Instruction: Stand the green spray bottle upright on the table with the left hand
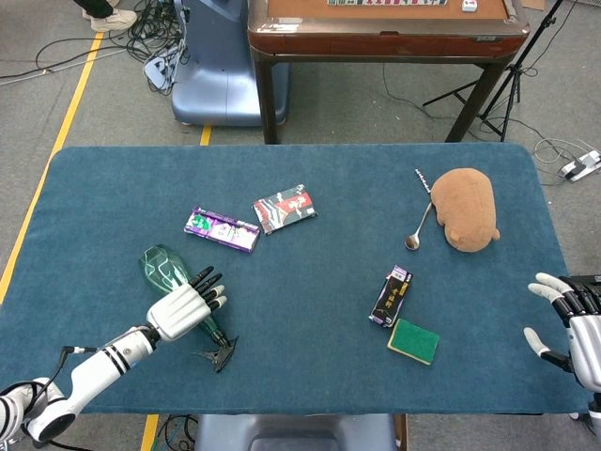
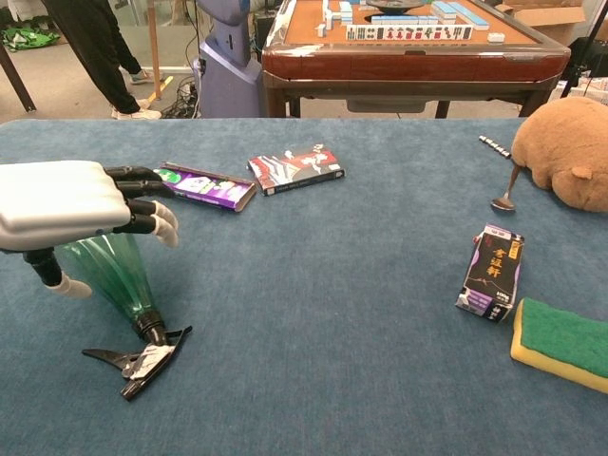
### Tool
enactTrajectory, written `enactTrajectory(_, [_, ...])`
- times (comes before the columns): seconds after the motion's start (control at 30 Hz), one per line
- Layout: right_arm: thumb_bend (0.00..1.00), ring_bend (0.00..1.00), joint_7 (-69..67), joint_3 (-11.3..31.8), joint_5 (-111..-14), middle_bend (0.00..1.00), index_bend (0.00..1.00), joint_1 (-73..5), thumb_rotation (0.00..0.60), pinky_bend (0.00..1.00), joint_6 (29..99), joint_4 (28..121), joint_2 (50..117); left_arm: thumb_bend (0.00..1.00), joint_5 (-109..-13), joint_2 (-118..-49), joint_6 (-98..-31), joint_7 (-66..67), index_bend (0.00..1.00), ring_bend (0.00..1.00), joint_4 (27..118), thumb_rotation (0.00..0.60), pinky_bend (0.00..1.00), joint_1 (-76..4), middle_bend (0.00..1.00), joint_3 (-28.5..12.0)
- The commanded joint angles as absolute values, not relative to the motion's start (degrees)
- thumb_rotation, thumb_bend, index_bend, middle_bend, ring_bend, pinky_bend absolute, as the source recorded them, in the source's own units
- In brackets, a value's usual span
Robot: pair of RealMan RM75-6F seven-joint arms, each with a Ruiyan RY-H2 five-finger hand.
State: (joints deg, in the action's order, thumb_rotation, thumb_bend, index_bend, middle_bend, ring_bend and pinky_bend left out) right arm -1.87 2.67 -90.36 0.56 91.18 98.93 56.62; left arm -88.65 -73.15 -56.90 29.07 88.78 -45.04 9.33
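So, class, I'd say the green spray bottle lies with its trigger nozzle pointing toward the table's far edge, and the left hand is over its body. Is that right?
Not quite. The head view shows the green spray bottle with its trigger nozzle toward the near edge of the table, its base pointing away. The rest holds: the left hand is over its body.

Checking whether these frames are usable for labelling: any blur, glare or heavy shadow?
Head view: sharp, evenly lit, only soft shadows under the green spray bottle. Chest view: the left hand is close, large and pale, hiding the bottle's upper body; the table is glare-free.
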Motion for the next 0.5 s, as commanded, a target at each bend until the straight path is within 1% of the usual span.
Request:
enactTrajectory(0.03, [0.25, 0.15, -1.85, 2.7, -90.41, 0.23, 0.29, 0.52, 0.6, 0.18, 91.17, 98.92, 56.66, 0.11, -91.15, -75.24, -57.35, 29.87, 0.23, 0.0, 85.03, 0.6, 0.0, -44.04, 0.19, 9.6])
enactTrajectory(0.37, [0.25, 0.15, -1.46, 2.72, -90.17, 0.23, 0.29, 0.5, 0.6, 0.18, 90.99, 99.18, 56.63, 0.11, -95.01, -78.6, -57.79, 28.97, 0.27, 0.0, 78.86, 0.6, 0.0, -42.6, 0.2, 9.88])
enactTrajectory(0.5, [0.25, 0.15, -1.17, 2.73, -90.28, 0.23, 0.29, 0.39, 0.6, 0.18, 90.86, 99.44, 56.57, 0.11, -97.46, -79.76, -58.3, 28.69, 0.3, 0.0, 76.03, 0.6, 0.0, -42.73, 0.23, 9.97])
